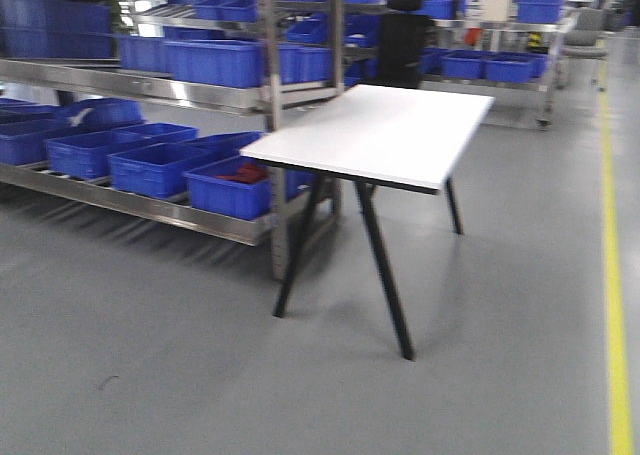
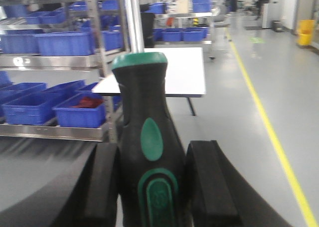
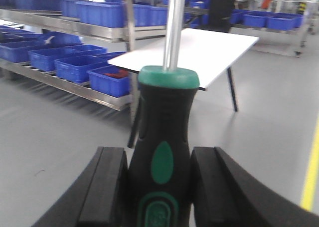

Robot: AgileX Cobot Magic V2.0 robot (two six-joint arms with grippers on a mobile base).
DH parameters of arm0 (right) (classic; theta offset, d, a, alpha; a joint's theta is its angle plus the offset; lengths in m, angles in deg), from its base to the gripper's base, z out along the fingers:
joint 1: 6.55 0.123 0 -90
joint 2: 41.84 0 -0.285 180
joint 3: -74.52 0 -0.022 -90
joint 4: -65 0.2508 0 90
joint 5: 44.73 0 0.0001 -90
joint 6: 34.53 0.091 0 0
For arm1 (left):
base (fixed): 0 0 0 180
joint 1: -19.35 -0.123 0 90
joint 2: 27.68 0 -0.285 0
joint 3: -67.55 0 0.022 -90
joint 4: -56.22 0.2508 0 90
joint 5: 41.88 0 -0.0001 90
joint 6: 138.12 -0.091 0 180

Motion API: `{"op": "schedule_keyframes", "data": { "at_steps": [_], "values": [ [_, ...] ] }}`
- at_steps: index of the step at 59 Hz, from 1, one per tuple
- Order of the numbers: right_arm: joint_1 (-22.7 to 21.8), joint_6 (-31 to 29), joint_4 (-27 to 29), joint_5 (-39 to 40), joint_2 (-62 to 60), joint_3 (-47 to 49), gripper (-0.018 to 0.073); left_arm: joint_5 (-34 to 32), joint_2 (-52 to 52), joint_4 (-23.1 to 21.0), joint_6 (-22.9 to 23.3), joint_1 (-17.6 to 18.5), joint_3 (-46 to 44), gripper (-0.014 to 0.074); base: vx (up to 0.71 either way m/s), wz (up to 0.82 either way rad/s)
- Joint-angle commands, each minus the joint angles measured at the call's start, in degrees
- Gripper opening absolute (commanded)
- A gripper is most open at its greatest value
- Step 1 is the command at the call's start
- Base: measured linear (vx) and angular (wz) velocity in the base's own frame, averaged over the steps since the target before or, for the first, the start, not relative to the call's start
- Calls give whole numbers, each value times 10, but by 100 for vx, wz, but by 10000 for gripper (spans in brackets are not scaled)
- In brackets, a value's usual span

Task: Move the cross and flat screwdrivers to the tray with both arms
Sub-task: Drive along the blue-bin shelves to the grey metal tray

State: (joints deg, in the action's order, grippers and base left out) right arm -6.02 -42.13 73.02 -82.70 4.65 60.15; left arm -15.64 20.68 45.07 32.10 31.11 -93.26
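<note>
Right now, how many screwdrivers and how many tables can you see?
Black-and-green-handled screwdrivers with metal shafts: 2, one in the left tool, one in the right tool
White rectangular table with black legs: 1
Total: 3

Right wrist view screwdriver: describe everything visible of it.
The screwdriver has its chunky black handle pinched between the right claw's black fingers. The handle looks rubbery, with a green cap, a green oval inlay and a green ring lower down. A shiny metal shaft runs from the cap up past the frame's top, so its tip is hidden.
</note>
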Motion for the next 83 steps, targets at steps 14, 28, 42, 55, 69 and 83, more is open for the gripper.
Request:
{"op": "schedule_keyframes", "data": {
  "at_steps": [14, 28, 42, 55, 69, 83],
  "values": [
    [0, -1, 2, 57, 2, 16, -8, -54, 1, -8, 0, 3, -17, 3, 54, 59],
    [0, -1, 0, 57, 2, 16, -8, -54, 1, -8, 0, 3, -17, 3, 55, 59],
    [0, -1, 0, 57, 2, 16, -8, -54, 1, -8, 0, 3, -17, 3, 56, 52],
    [0, -1, 0, 57, 2, 16, -8, -54, 1, -8, 0, 3, -17, 3, 59, 47],
    [0, -1, 0, 57, 2, 16, -8, -54, 1, -8, 0, 3, -17, 3, 59, 41],
    [0, -1, 0, 57, 2, 16, -8, -54, 1, -8, 0, 3, -17, 3, 60, 37]
  ]
}}
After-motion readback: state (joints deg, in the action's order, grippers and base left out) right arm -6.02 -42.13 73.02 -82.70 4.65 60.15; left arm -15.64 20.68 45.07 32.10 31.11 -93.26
